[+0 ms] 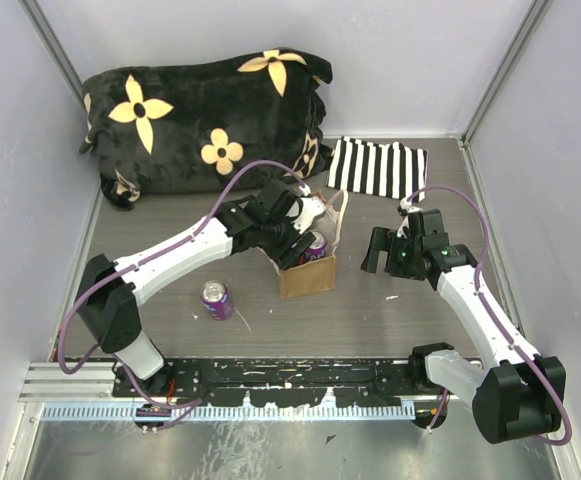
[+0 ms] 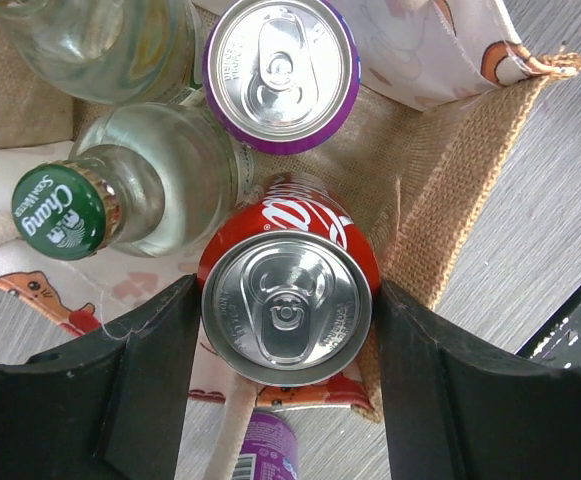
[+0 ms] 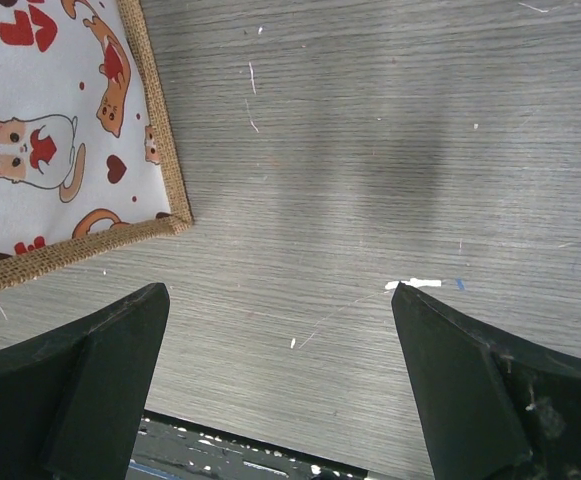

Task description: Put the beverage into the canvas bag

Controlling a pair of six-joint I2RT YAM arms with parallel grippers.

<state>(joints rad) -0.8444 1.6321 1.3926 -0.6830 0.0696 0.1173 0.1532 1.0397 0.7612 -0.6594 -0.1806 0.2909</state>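
A red cola can (image 2: 288,300) is being gripped by the left gripper (image 2: 285,292). In the left wrist view its two black fingers (image 2: 140,370) are being pressed against opposite sides of the can, parted only as wide as the can itself. The can is being held upright, pull-tab up, in the lower middle of that frame. It is being kept within the near corner of the canvas bag (image 2: 440,190), with the tan woven wall just to its right. Whether its base is being rested on the bag's floor cannot be told.

Inside the bag, a purple-rimmed can (image 2: 280,65) is being shown at the upper middle, just beside the red one. A green-capped bottle (image 2: 58,210) of clear glass is being seen at the left, and a second clear bottle (image 2: 100,40) at the upper left.

In the top view the bag is being shown at the centre of the frame, with the left arm being stretched to it from the lower left. A loose purple can (image 1: 216,298) is being left standing on the table (image 3: 370,150), lower left of the bag and apart from it.

The right gripper (image 3: 278,295) is being held wide open over bare tabletop, with nothing between its fingers. It is being kept right of the bag, whose cat-printed corner is being caught at the upper left of the right wrist view.

A striped cloth (image 1: 377,168) is being shown at the upper right and a black flowered cushion (image 1: 205,115) at the upper left.
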